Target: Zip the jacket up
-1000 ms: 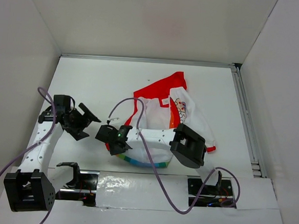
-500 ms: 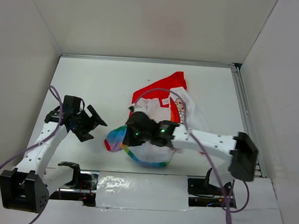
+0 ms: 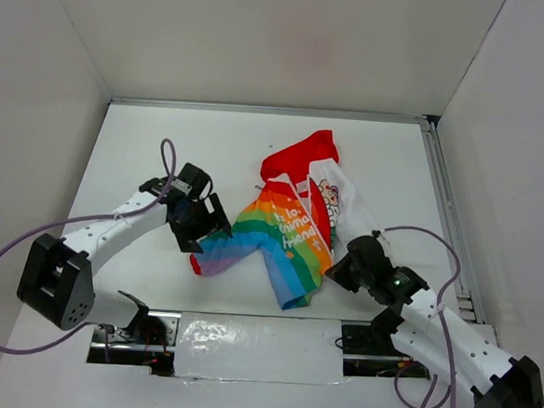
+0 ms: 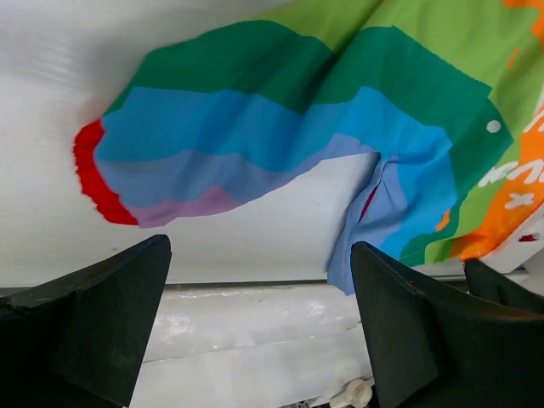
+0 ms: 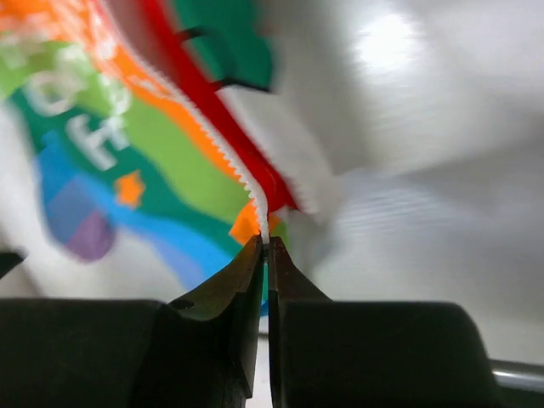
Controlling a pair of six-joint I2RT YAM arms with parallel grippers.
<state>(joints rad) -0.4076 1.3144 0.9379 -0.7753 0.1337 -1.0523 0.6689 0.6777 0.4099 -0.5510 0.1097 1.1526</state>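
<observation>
Top external: white table (image 3: 165,131), white walls (image 3: 264,45); left gripper (image 3: 211,230) gapes beside jacket (image 3: 284,233); right gripper (image 3: 338,269) pinches its zipper (image 5: 229,161).

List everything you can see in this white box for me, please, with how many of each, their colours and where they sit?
jacket: one, white with red hood and rainbow stripes, rumpled on the middle of the table
table: one, white, filling the floor of the box
walls: three in view, white, at the back and both sides
rail: one, grey metal, along the table's right edge
shiny strip: one, silvery, at the near edge between the arm bases
cables: two, purple, one looping off each arm
left arm: one, white and black, reaching toward the rainbow sleeve
right arm: one, white and black, beside the jacket's right side
left fingers: two, black, spread wide, holding nothing
right fingers: two, black, pinched on the jacket's white zipper edge
</observation>
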